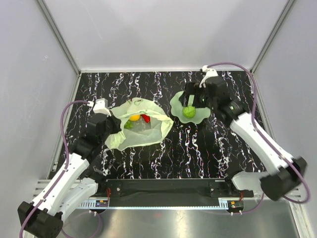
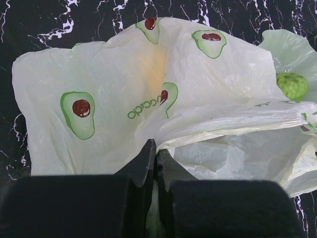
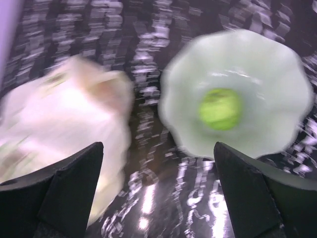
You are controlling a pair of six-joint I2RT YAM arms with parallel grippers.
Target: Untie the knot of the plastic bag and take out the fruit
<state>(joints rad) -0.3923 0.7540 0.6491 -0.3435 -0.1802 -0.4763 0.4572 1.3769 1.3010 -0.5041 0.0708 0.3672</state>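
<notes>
The plastic bag (image 1: 143,131) lies left of centre with its mouth open; the knot is out of view. Inside show a yellow-orange fruit (image 1: 134,118), a red piece (image 1: 145,118) and something green (image 1: 129,125). My left gripper (image 1: 116,127) is at the bag's left edge. In the left wrist view this gripper (image 2: 157,151) is shut on a fold of the bag (image 2: 114,84). A green round fruit (image 1: 188,112) sits in the green wavy dish (image 1: 177,105). My right gripper (image 1: 189,100) hangs over the dish. The blurred right wrist view shows it (image 3: 157,148) open and empty, above the fruit (image 3: 220,108).
The black marbled tabletop (image 1: 198,148) is walled by grey panels on three sides. The dish (image 3: 267,74) and the bag (image 3: 64,119) lie a short gap apart. Both arm bases stand at the near edge.
</notes>
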